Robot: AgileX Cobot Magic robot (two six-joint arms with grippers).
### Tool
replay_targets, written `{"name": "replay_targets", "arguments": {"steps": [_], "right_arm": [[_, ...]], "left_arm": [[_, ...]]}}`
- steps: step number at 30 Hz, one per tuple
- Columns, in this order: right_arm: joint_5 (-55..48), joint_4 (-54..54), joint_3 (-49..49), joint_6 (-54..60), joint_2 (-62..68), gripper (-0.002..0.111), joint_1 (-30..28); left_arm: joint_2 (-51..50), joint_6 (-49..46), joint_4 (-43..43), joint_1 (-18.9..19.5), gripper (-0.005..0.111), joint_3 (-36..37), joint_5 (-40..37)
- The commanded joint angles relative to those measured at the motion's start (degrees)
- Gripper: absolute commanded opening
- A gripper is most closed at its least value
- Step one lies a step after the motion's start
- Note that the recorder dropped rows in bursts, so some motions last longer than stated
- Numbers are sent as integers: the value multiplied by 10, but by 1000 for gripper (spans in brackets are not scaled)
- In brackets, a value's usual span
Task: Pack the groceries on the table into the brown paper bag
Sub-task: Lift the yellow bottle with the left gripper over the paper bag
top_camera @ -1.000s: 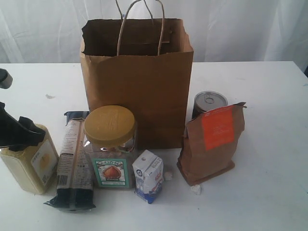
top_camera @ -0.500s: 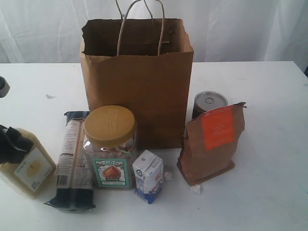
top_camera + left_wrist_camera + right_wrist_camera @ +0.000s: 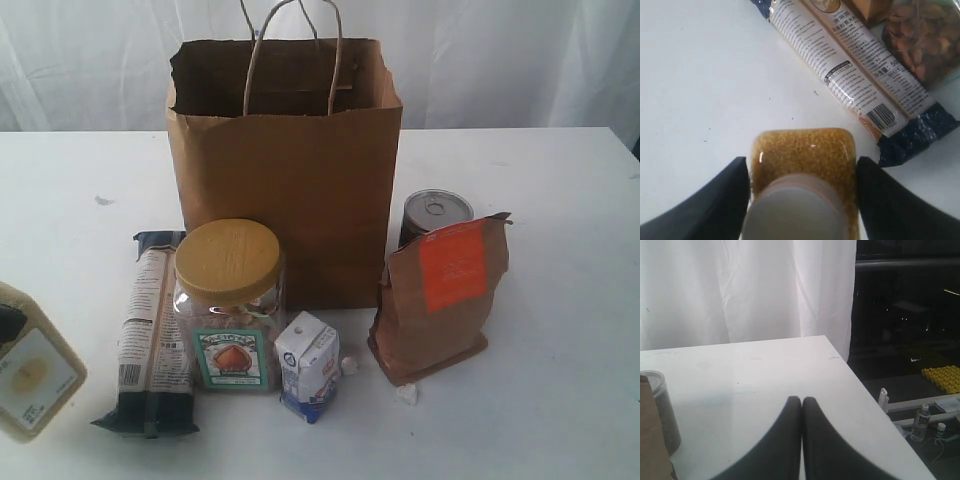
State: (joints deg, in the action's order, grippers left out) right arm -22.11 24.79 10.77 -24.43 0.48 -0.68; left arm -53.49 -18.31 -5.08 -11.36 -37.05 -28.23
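Note:
My left gripper [image 3: 801, 161] is shut on the yellow-grain jar [image 3: 805, 150], one black finger [image 3: 715, 200] on each side below its white cap. In the exterior view that jar [image 3: 30, 375] leans at the far left edge, with the gripper almost out of frame. The brown paper bag [image 3: 290, 170] stands open at the back of the table [image 3: 560, 200]. In front of it are the long packet [image 3: 155, 330], nut jar [image 3: 230, 300], small carton [image 3: 308, 365] and orange-labelled pouch [image 3: 440, 300], with the tin can [image 3: 435, 212] behind the pouch, to the right of the bag. My right gripper [image 3: 801, 401] is shut and empty above the table's right side.
Small white crumbs [image 3: 407, 393] lie by the pouch and the carton. In the right wrist view the table's right edge [image 3: 875, 405] drops off to a dark floor, and the can [image 3: 657, 405] shows at the frame's side. A white curtain [image 3: 500, 60] hangs behind.
The left gripper has carried the yellow-grain jar leftward and toward the front of the exterior view, tilting it; the gripper has slipped almost out of that frame. Everything else is still.

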Motion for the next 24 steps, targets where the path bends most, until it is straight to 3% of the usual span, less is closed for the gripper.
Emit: {"name": "replay_targets", "arguments": {"steps": [1,8,16,24], "right_arm": [[3,4,0,3,2,0,1],[3,4,0,3,2,0,1],[3,4,0,3,2,0,1],[3,4,0,3,2,0,1]], "left_arm": [[10,7,-6,-1,0,-2,13],[16,18,-6,-1,0,-10,4],[20,20,10,-1,0,-127,-126],[20,21,39,-1,0,-159,-139]]}}
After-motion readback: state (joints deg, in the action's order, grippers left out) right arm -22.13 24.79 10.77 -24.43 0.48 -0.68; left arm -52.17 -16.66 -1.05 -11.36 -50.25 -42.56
